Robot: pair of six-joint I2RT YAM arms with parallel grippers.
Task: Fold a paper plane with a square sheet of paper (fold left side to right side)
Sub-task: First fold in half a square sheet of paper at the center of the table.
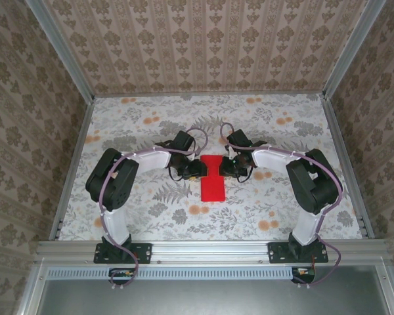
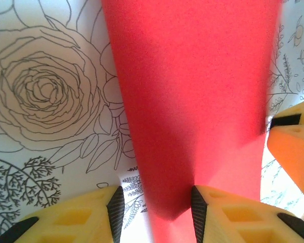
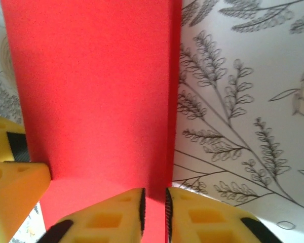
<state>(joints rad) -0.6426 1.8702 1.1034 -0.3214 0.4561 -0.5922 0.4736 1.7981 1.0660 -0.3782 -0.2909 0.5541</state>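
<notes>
From above, the two arm bases [image 1: 121,251] sit bolted at the near edge of the table [image 1: 151,210], whose cover is printed with pale ferns and orange blossoms. Midway between its left and right edges lies the red sheet of paper [image 1: 212,187], thin and matte, folded into a strip. It is broad and flat at its near end and about as broad at its far end. There the left gripper [image 1: 196,172] and the right gripper [image 1: 230,168] meet it from either side.

The jaw spacing is too small to read from above, but the wrist cameras show it. The left gripper's yellow plastic fingers [image 2: 99,215], with moulded hollows and black pads, stand moderately apart. A raised red fold lies against one pad and clear of the other. The right gripper's fingers [image 3: 109,217] are parted by only a slim slit, with red showing through it. Each wrist view also catches the other gripper's yellow fingertip at the paper's far side. Farthest off, walls [image 1: 210,46] papered in a damask pattern enclose the table.
</notes>
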